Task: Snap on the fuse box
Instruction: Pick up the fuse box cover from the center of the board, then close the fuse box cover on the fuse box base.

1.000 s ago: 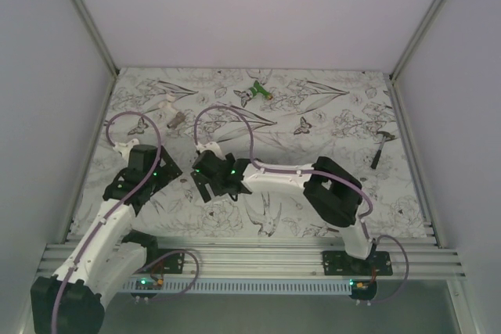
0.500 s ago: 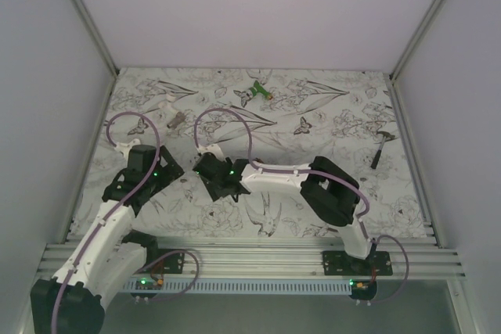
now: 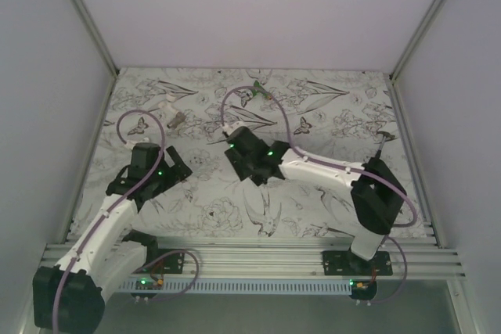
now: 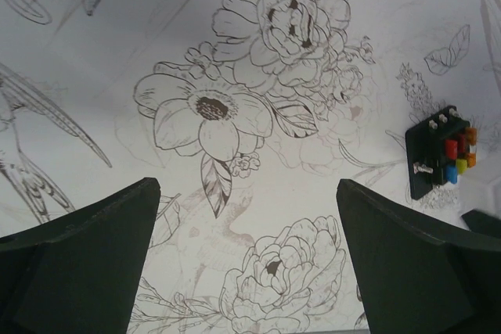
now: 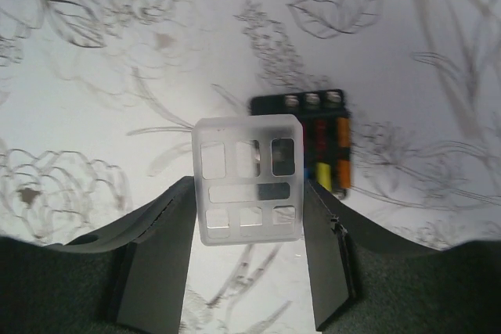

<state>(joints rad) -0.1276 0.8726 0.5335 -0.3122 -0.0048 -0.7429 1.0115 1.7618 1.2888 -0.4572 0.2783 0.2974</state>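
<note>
The right gripper is closed on the sides of a translucent white plastic cover with window cut-outs. Just beyond it and to its right, the flat black plastic fuse box with coloured fuses lies uncovered on the bench, while the left gripper stands wide open and empty. The pick-up appears done. Aligning the cover over the fuse box and pressing it home remain.

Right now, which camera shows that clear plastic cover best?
The right wrist view: the clear cover sits centre frame between the fingers of the right gripper, overlapping the fuse box. In the top view that gripper hides it; the left wrist view shows only part of it, blurred at the right edge beside the fuse box.
</note>
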